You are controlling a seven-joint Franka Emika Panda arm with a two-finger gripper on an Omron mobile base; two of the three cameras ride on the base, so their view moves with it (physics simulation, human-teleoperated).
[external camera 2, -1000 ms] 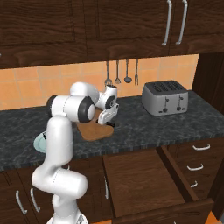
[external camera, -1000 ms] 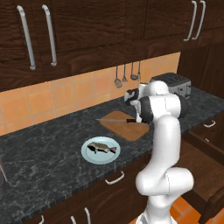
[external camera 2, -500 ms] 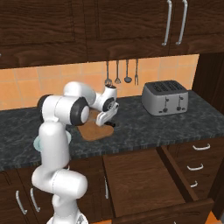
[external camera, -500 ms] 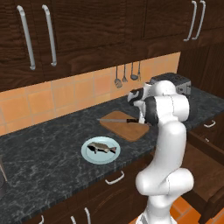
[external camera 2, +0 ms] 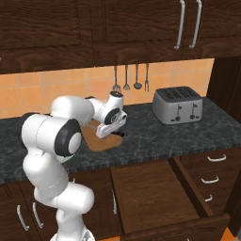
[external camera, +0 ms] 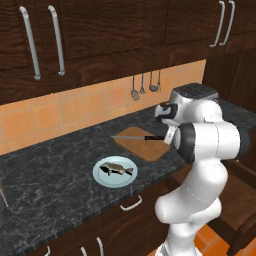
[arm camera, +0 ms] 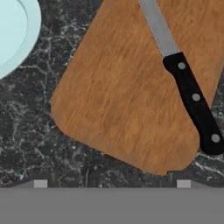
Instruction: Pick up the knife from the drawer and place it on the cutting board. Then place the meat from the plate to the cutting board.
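Now the knife (arm camera: pixel 188 83) lies flat on the cutting board (arm camera: pixel 127 92), claw (arm camera: pixel 111 183) apart above it, and the meat (external camera: pixel 116 168) sits probably leftward on the plate (external camera: pixel 102 180).

Two base cameras look forward and down from behind, sharing the worktop (external camera: pixel 60 175); the hand camera looks closely, seemingly straight down, cutting board (arm camera: pixel 131 87) at 12 o'clock.

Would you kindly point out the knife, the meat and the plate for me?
knife (arm camera: pixel 194 103): hand view, black handle.
meat (external camera: pixel 116 168): left base view, middle of its body.
plate (external camera: pixel 102 178): left base view, bare front-left rim.
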